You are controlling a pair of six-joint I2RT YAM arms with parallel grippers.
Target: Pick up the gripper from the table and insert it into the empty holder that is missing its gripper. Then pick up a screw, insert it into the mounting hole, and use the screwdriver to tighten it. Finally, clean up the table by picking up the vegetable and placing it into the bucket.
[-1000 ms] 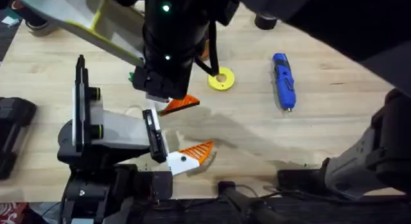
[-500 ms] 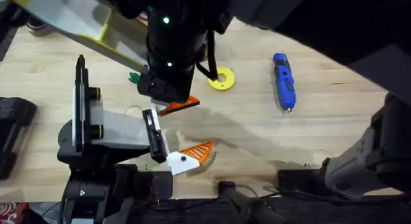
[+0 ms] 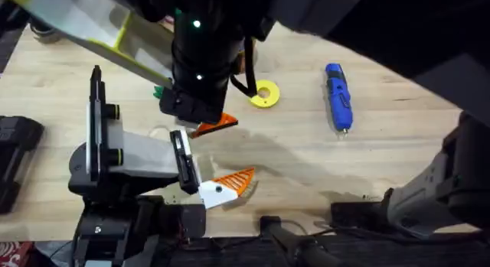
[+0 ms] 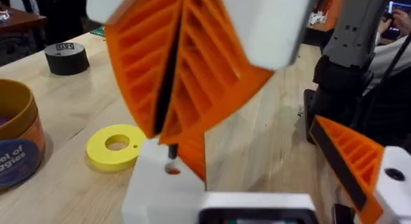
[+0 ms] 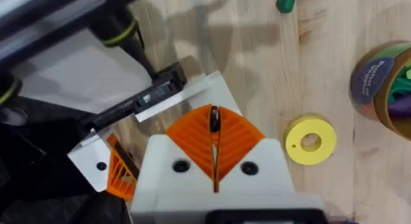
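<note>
well, a small dark screw is pinched in the right claw, which is closed tight on it with its two ribbed orange pads pressed together. in the left wrist view the screw sticks out below these pads, and its lower end is touching or just above the white holder of the left arm, right beside the small mounting hole. i think it is held by its upper part so that the lower part is free to slide into the hole.

the left claw is wide: the holder on one side and the finger with its own orange pad on the other side stand well apart. this gives the right claw room to come between them, and the left claw is held sideways above the tabletop, probably to keep the holder steady for the insertion.

the right arm reaches across the middle from its base, and its claw points down over the left claw.

farther out, the blue screwdriver and a yellow disc lie untouched, and the bucket stands near the disc.
</note>
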